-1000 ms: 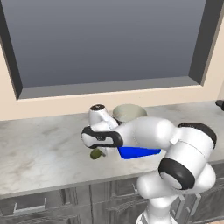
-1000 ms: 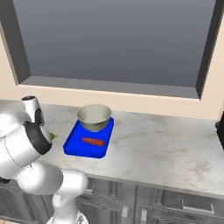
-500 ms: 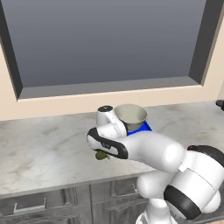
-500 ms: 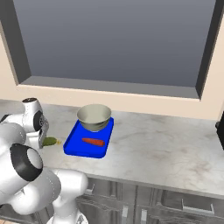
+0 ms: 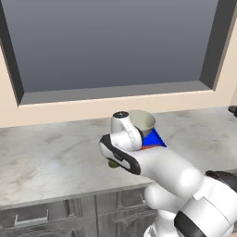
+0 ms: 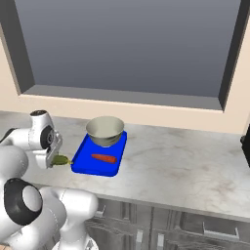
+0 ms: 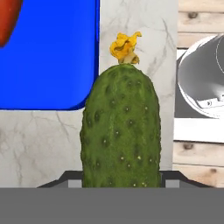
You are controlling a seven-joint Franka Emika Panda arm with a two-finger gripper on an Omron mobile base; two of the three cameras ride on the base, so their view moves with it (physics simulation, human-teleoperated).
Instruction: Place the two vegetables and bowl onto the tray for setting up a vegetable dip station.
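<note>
My gripper is shut on the dark green cucumber, holding it just off the left edge of the blue tray. In the hand view the cucumber stands between my fingertips, a yellow flower stub at its far end, with the tray to its left. The orange carrot lies on the tray, and its end shows in the hand view. The grey-green bowl stands at the tray's far end. From the left base, my arm covers most of the tray; the bowl and cucumber peek out.
The marble counter runs left and right below a large dark-framed window with a beige sill. Grey drawers sit under the counter's front edge. A dark object stands at the counter's far right.
My arm has swung its elbow around to the right, and the hand has carried the cucumber a little toward the tray. Tray, bowl and carrot have stayed put.
</note>
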